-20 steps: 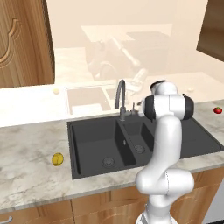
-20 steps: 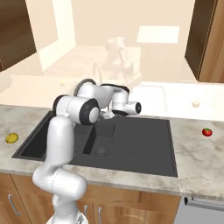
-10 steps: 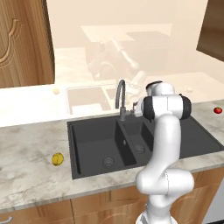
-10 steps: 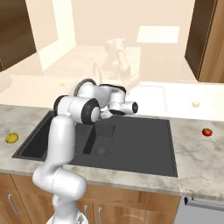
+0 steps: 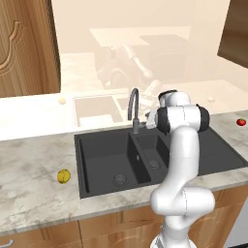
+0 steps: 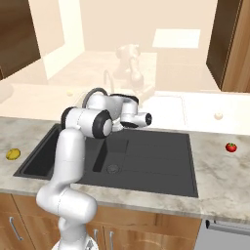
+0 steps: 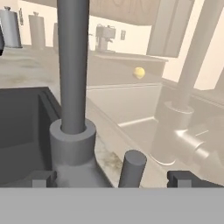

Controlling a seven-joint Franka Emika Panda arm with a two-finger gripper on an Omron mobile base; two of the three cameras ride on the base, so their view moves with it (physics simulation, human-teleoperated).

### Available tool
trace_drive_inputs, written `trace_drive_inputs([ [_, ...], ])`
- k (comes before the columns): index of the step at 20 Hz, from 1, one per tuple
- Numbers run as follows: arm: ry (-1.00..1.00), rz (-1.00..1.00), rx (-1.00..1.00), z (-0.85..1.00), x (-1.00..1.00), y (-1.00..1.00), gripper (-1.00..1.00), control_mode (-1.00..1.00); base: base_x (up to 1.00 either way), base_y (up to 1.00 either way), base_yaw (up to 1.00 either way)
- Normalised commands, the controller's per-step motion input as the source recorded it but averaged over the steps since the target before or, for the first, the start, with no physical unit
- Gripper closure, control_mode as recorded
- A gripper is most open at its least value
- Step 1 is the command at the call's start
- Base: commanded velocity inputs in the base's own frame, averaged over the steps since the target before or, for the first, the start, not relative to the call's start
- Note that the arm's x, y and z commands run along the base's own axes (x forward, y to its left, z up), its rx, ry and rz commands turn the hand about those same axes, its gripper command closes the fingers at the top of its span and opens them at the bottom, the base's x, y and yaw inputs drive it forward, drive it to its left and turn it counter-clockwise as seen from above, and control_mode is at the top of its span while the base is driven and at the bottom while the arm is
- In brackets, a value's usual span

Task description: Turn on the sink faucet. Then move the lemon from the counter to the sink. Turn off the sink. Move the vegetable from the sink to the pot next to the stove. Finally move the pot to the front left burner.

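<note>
Two dark fingertips [image 7: 43, 178] stand wide apart at the bottom of the hand view, the gripper [image 7: 113, 179] released and holding nothing; the faucet [image 7: 72, 92] rises just ahead of the left tip, its base collar between the jaws' line and the sink [image 7: 22, 127], and its small lever [image 7: 131, 168] pokes up between the tips, though whether either tip touches it cannot be told. Its spout is cut off at the top of that view. From the left base the wrist hides most of the gripper [image 5: 151, 118], which sits just beside the faucet [image 5: 133, 109]; from the right base the arm [image 6: 80, 146] covers the left basin of the sink [image 6: 146, 156] and much of the faucet. Well off to one side of the jaws, the lemon [image 5: 63, 176] lies on the counter [image 5: 34, 193], apart from the sink's rim. A small red tomato [image 6: 231, 147] sits on the counter far on the opposite side. Behind the faucet a glossy pale wall mirrors the arm and sink, blurred; wooden cabinets [image 5: 24, 48] flank it.
</note>
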Motion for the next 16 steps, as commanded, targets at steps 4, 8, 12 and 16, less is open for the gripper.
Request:
trace_drive_inputs([
  [4, 0.0, 0.0, 0.0, -0.03, 0.05, 0.21, -1.0, -1.0, 0.0, 0.0, 0.0],
  [8, 0.0, 0.0, 0.0, -0.09, 0.09, 0.17, -1.0, -1.0, 0.0, 0.0, 0.0],
  [12, 0.0, 0.0, 0.0, -0.1, 0.08, 0.22, 1.0, -1.0, 0.0, 0.0, 0.0],
  [16, 0.01, 0.0, -0.01, -0.02, 0.02, 0.06, 1.0, -1.0, 0.0, 0.0, 0.0],
])
